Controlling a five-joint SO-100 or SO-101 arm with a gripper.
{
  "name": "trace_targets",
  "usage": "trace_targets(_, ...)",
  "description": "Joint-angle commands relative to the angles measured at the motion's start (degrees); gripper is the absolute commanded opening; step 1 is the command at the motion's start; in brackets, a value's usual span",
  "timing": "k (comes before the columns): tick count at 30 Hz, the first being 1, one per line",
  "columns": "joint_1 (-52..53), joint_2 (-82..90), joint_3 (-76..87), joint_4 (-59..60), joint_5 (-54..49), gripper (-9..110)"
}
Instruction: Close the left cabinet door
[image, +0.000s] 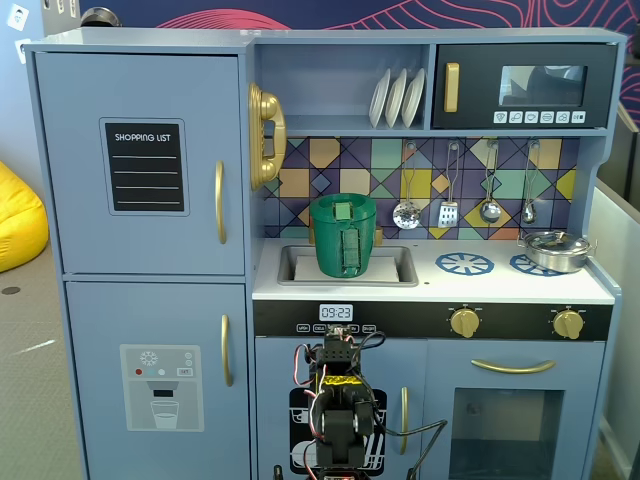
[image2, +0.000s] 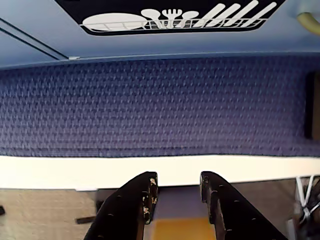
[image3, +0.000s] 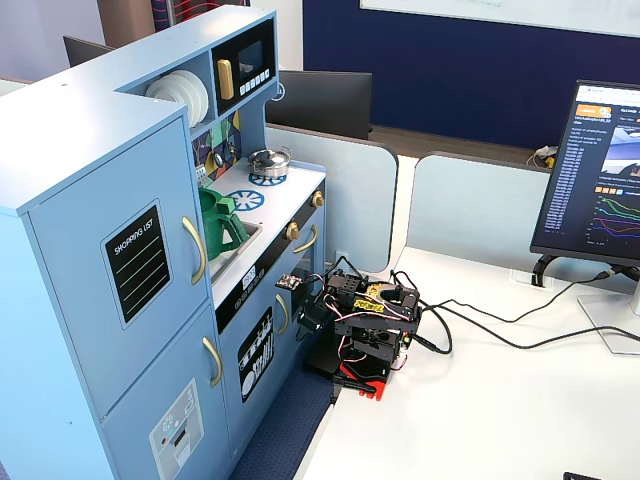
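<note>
The left cabinet door is light blue with a black "SHOPPING LIST" panel and a curved gold handle. It sits flush with the cabinet front in both fixed views and looks closed. The arm is folded low on the white table in front of the kitchen's lower middle, well right of and below that door. My gripper is open and empty, its black fingers apart over the table edge and blue carpet. In a fixed view the gripper points toward the kitchen's base.
Below the door is a light-blue door with a water-dispenser print. A green pitcher stands in the sink, a pot on the stove, a black microwave above. A monitor and cables lie on the white table.
</note>
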Motion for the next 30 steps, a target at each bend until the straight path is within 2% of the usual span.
trace_targets(1, -0.9, 5.8, -0.4, 5.9, 2.8, 0)
trace_targets(13, -1.0, 8.3, -0.4, 27.1, -0.9, 0)
trace_targets(17, 0.5, 8.3, -0.4, 27.4, 1.8, 1)
trace_targets(19, 0.7, 8.3, -0.4, 27.4, 2.5, 8)
trace_targets(30, 0.2, 8.3, -0.4, 27.4, 2.5, 8)
